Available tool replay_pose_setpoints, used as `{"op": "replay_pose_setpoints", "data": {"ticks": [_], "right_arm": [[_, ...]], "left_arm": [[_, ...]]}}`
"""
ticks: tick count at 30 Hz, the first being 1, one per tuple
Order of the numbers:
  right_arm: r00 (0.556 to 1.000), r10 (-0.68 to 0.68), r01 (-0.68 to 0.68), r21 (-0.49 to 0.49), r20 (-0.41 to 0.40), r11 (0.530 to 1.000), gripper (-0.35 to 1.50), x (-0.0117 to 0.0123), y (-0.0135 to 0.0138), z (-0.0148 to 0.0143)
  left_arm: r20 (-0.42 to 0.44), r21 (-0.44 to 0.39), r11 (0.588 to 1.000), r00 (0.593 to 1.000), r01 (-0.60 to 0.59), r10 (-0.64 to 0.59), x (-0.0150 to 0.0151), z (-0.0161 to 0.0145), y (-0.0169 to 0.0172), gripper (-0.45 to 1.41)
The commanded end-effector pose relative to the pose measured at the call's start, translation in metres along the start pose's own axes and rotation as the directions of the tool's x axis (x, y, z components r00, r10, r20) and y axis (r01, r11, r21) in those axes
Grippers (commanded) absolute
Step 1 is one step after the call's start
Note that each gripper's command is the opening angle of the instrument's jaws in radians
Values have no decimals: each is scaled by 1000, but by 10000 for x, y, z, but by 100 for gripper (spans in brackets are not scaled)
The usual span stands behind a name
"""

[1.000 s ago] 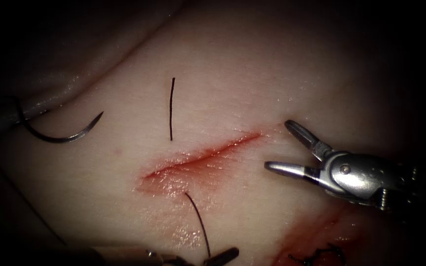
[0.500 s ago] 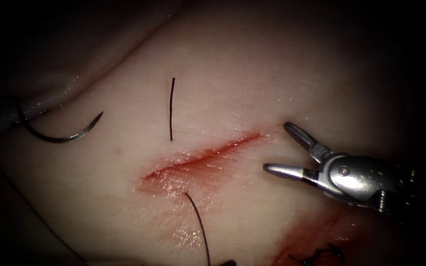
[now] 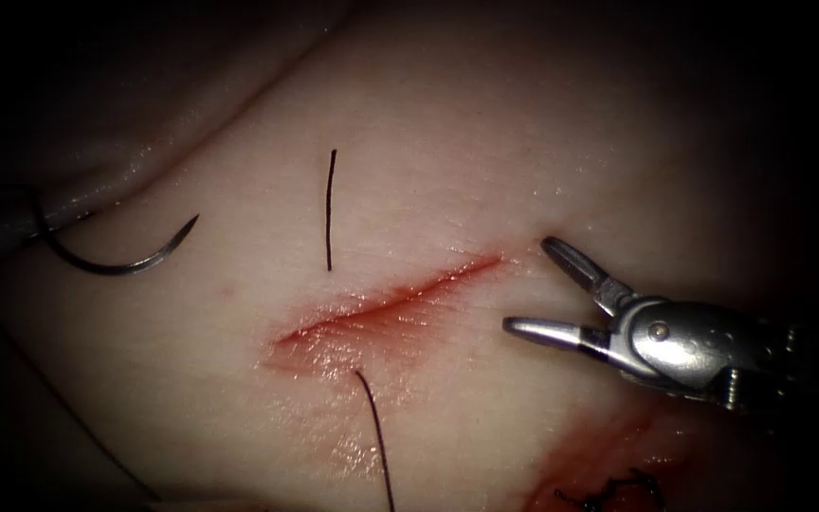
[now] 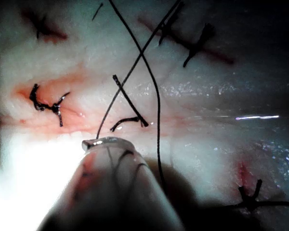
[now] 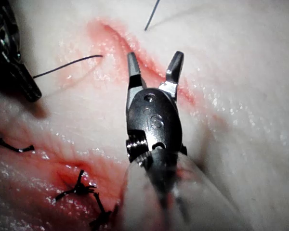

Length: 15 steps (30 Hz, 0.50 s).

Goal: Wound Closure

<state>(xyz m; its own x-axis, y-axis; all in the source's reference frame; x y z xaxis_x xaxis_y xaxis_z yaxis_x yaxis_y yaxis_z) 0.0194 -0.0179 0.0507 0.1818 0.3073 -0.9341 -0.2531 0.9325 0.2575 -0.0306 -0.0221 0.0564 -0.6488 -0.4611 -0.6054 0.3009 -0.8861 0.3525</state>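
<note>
We start at the cut [image 3: 386, 305], a slanted red slit in the middle of the tissue [image 3: 447, 161] in the endoscope view, wet with red fluid [image 3: 362, 332] along its edges. The needle [image 3: 111, 258] lies well away in the left of the frame, left of the cut, resting free on the tissue with its point up and to the right; its blunt end runs back into the dark fold at the edge, and no tool grips it. Between needle and cut we see a short cut end of thread [image 3: 330, 209] lying nearly upright. Just below the cut, thread [image 3: 376, 441] rises out of the tissue and runs down to the bottom edge of the frame. On the right, the right tool [image 3: 528, 289] hovers just beside the cut's upper end, jaws spread wide, holding nothing. In the right wrist view a dark tool [image 5: 12, 57], the left arm's, sits near the thread; whether its jaws are spread or pressed together, we cannot tell
</note>
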Motion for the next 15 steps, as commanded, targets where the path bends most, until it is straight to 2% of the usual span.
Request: {"op": "replay_pose_setpoints", "data": {"ticks": [1, 11, 15], "right_arm": [[1000, -2, 2, 30, -7, 1000, 111, -7, -9, 9], [974, -224, 226, 183, -31, 957, 101, -20, -33, 35], [955, -285, 297, 225, -81, 928, 99, -24, -42, 45]], "left_arm": [[-12, 9, 1000, 1000, -5, 6, 2, 4, -1, -45], [-56, 55, 998, 998, -25, 28, -3, -11, -34, -45], [-67, 52, 998, 997, -34, 38, -7, -17, -41, -45]]}}
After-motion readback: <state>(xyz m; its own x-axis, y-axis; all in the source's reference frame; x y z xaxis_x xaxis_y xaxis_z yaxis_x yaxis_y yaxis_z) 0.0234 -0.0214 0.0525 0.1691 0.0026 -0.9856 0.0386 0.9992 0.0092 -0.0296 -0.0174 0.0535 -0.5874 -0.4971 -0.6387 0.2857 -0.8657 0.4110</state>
